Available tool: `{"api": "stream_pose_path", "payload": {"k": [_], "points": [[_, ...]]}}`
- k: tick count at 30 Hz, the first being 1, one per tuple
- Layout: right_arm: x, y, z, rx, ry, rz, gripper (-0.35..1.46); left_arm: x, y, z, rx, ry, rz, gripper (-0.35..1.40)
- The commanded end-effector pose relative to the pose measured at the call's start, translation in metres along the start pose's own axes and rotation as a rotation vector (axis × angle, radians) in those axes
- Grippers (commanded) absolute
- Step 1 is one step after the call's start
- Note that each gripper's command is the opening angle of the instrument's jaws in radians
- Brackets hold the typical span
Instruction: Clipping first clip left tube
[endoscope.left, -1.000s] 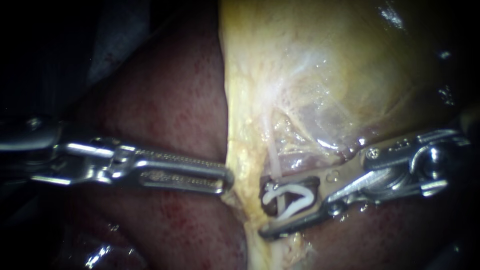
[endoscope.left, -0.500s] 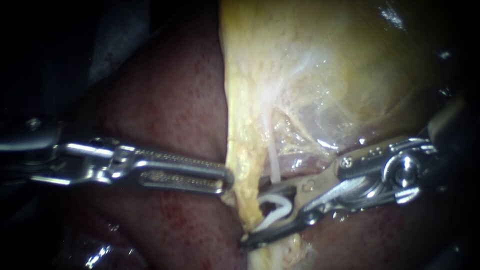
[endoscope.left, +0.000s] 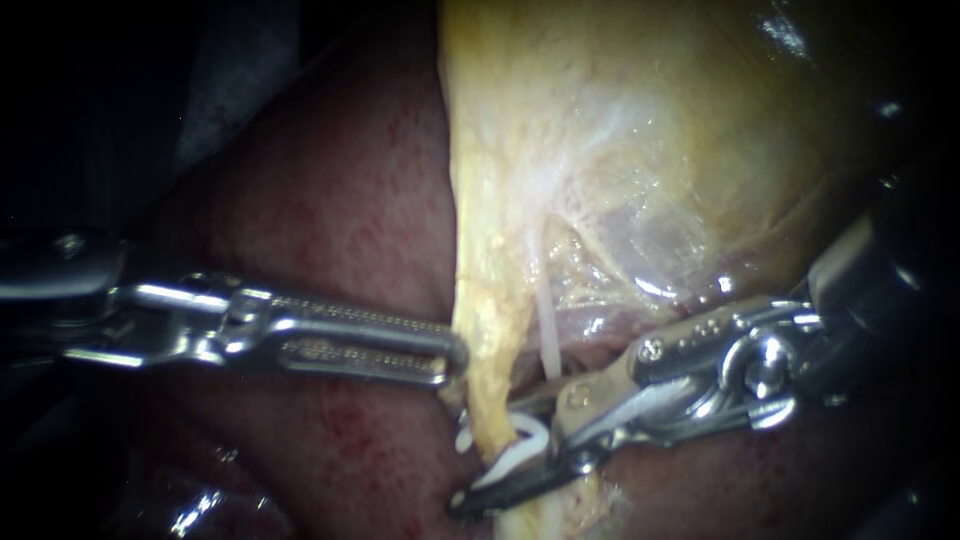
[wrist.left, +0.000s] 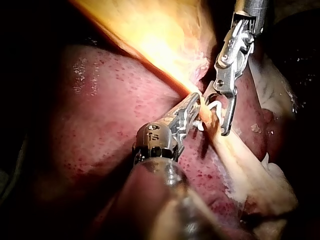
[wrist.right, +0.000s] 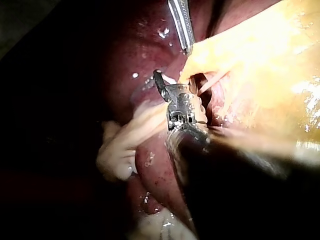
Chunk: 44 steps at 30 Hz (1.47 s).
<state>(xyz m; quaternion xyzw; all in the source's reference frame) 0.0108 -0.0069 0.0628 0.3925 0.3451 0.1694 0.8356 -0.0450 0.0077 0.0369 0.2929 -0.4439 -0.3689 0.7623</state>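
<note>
My left instrument (endoscope.left: 452, 362) comes in over the dark red liver (endoscope.left: 330, 200). Its jaws are shut on the edge of the yellowish gallbladder (endoscope.left: 620, 150). My right instrument (endoscope.left: 490, 455) holds a white clip (endoscope.left: 505, 462) seated between its two spread jaws, touching both. Jaws and clip straddle a yellow band of tissue (endoscope.left: 487, 400) that runs down from the gallbladder's edge. A thin pale tube (endoscope.left: 548, 345) lies just right of that band, above the upper jaw. The left wrist view shows my left instrument (wrist.left: 197, 102) beside the clip (wrist.left: 212, 107).
The liver (wrist.left: 100, 115) fills the area under and around both shafts. Pale fatty tissue (wrist.right: 125, 145) lies beside my right instrument (wrist.right: 165, 85) in its wrist view. My left instrument (wrist.right: 186, 42) shows ahead of it there.
My right instrument has moved left and downward with the clip, from around the thin pale tube onto the yellow band. My left instrument has held still.
</note>
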Motion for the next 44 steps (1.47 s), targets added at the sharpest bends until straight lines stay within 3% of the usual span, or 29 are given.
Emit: {"api": "stream_pose_path", "payload": {"k": [1, 9, 16, 18, 44], "points": [[0.0001, 0.0, 0.0, 0.003, -0.002, -0.001, 0.48, 0.0, 0.0, 0.0, 0.0, 0.0, 0.0, -0.35], [0.0002, 0.0003, 0.0001, 0.012, -0.007, -0.003, 0.32, 0.0, -0.0001, 0.0, -0.001, 0.0, 0.0, -0.35], [0.001, 0.001, -0.0007, 0.018, -0.007, 0.002, -0.27, -0.0001, -0.0001, 0.0001, -0.001, 0.0, -0.001, -0.35], [0.0014, 0.0012, -0.0012, 0.021, -0.007, 0.004, -0.35, -0.0001, -0.0001, 0.0001, -0.001, -0.001, -0.001, -0.35], [0.0012, 0.0012, -0.0011, 0.023, -0.009, 0.0, -0.35, -0.0001, -0.0001, 0.0003, -0.002, -0.001, -0.001, -0.35]]}}
